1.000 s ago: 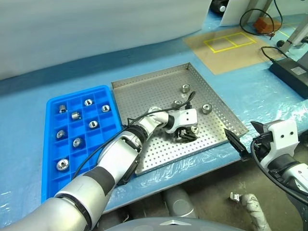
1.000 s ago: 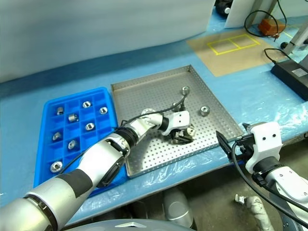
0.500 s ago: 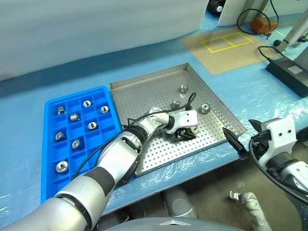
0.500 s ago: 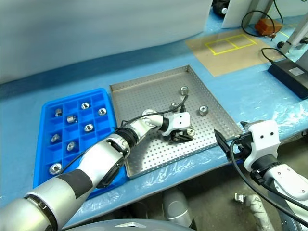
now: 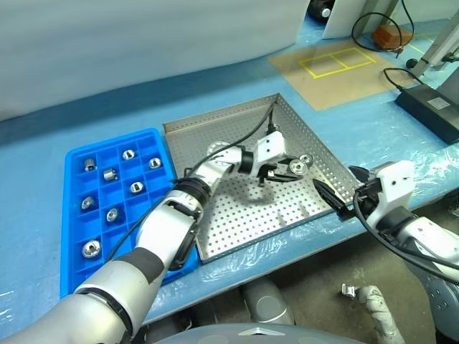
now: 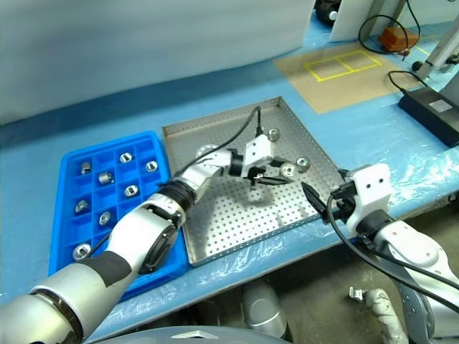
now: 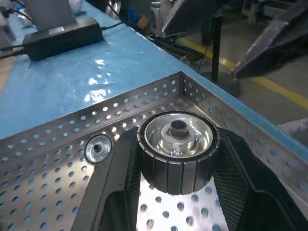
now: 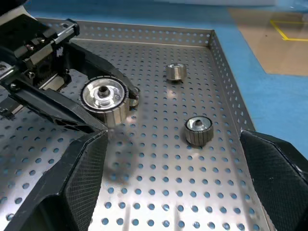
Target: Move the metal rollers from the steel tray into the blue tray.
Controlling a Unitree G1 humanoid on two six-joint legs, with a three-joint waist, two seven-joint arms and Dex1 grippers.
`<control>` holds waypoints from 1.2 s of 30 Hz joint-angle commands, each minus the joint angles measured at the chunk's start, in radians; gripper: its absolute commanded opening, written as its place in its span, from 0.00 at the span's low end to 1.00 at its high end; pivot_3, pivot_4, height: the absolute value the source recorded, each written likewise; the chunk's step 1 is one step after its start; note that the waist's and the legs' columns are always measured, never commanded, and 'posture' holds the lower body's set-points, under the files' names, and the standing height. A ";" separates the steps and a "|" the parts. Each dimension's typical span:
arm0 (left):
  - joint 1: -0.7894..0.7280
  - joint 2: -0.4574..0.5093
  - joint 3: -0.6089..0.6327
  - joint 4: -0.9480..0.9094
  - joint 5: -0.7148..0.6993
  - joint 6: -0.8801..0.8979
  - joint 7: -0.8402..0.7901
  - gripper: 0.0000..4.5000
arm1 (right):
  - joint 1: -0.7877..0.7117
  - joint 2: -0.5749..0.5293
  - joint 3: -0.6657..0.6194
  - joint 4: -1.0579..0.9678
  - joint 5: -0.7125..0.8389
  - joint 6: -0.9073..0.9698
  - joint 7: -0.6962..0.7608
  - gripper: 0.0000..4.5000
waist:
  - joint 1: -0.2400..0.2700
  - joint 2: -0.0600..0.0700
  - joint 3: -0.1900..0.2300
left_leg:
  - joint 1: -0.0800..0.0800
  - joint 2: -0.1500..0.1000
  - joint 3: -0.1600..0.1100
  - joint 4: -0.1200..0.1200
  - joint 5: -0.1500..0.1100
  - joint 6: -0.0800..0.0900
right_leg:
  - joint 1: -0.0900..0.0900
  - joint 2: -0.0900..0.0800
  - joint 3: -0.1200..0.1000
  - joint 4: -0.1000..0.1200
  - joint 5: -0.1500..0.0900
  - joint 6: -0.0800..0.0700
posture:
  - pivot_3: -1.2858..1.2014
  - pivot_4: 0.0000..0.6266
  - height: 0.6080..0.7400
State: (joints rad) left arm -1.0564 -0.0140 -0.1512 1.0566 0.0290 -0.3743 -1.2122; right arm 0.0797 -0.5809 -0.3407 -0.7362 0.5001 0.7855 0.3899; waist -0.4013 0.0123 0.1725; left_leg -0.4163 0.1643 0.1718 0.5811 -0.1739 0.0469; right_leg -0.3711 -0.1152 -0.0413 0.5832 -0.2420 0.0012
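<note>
Over the big square perforated steel tray, the left gripper has its black fingers clamped on one ribbed silver metal roller with a dark centre hole, held clear above the tray floor. Two more loose rollers sit in the tray near its far right corner, and a third peeks out just behind the held one. The right gripper hangs at the tray's right edge, fingers spread wide with nothing in them. Left of the tray, touching it, the bright blue gridded plastic tray has eight rollers in separate compartments. No readable labels or writing anywhere. Everything sits on the light blue covered bench.
</note>
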 commanded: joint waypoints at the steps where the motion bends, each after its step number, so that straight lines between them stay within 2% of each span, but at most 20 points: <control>1: 0.047 0.083 -0.001 -0.127 -0.020 -0.001 -0.043 0.39 | -0.075 -0.015 0.048 0.059 -0.018 -0.058 0.031 1.00 | 0.008 0.000 0.000 | 0.000 0.000 0.000 0.000 0.000 0.000 | 0.000 0.000 -0.001 0.001 0.000 0.000 | 0.29 0.24 1.00; 6: 0.167 0.225 0.009 -0.376 -0.068 0.131 -0.085 0.39 | -0.246 -0.016 0.168 0.210 -0.036 -0.117 0.118 1.00 | 0.053 0.000 0.001 | -0.002 0.002 -0.001 0.001 0.000 0.000 | 0.000 -0.001 -0.005 0.004 0.000 -0.001 | 0.34 0.24 1.00; 11: 0.260 0.336 0.028 -0.589 -0.113 0.270 -0.066 0.39 | -0.403 0.008 0.302 0.352 -0.065 -0.181 0.219 1.00 | 0.134 0.000 0.002 | -0.003 0.005 -0.001 0.003 0.002 0.000 | 0.000 -0.001 -0.009 0.008 0.000 -0.002 | 0.39 0.24 1.00; 14: 0.311 0.406 0.062 -0.726 -0.160 0.379 -0.046 0.39 | -0.517 0.049 0.393 0.475 -0.089 -0.235 0.298 1.00 | 0.202 0.000 0.002 | -0.002 0.006 -0.001 0.003 0.003 -0.002 | -0.001 -0.001 -0.010 0.011 -0.001 -0.004 | 0.45 0.24 1.00; 17: 0.391 0.489 0.076 -0.863 -0.155 0.421 -0.017 0.39 | -0.605 0.097 0.456 0.585 -0.111 -0.288 0.367 1.00 | 0.266 0.000 0.002 | -0.004 0.007 0.000 0.006 0.004 -0.004 | -0.009 -0.002 -0.009 0.027 -0.006 -0.013 | 0.48 0.24 1.00; 23: 0.507 0.594 0.138 -1.054 -0.215 0.557 0.054 0.39 | -0.691 0.171 0.517 0.737 -0.147 -0.374 0.457 1.00 | 0.416 0.000 0.002 | -0.004 0.013 0.001 0.001 0.011 -0.016 | -0.019 0.002 -0.009 0.040 -0.011 -0.020 | 0.53 0.24 1.00; 25: 0.549 0.622 0.160 -1.102 -0.228 0.590 0.080 0.39 | -0.710 0.195 0.531 0.776 -0.157 -0.395 0.481 1.00 | 0.447 0.000 0.002 | -0.004 0.016 0.003 0.000 0.013 -0.019 | -0.019 0.004 -0.009 0.041 -0.011 -0.021 | 0.55 0.24 1.00; 28: 0.607 0.652 0.181 -1.166 -0.246 0.633 0.113 0.39 | -0.735 0.224 0.547 0.827 -0.170 -0.423 0.513 1.00 | 0.476 0.000 0.002 | -0.004 0.018 0.003 -0.001 0.015 -0.023 | -0.020 0.006 -0.009 0.041 -0.011 -0.021 | 0.57 0.24 1.00; 36: 0.809 0.756 0.189 -1.392 -0.312 0.769 0.116 0.39 | -0.774 0.264 0.574 0.908 -0.203 -0.464 0.590 1.00 | 0.498 0.000 0.002 | -0.003 0.022 0.003 -0.006 0.017 -0.033 | -0.023 0.009 -0.009 0.042 -0.011 -0.021 | 0.59 0.24 1.00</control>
State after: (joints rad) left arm -0.2585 0.7219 0.0151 -0.2727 -0.2493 0.3725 -1.0871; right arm -0.6729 -0.3199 0.2315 0.1867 0.2946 0.3436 0.9615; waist 0.0965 0.0123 0.1746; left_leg -0.4197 0.1867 0.1747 0.5734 -0.1561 0.0130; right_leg -0.3949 -0.1060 -0.0503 0.6249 -0.2530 -0.0198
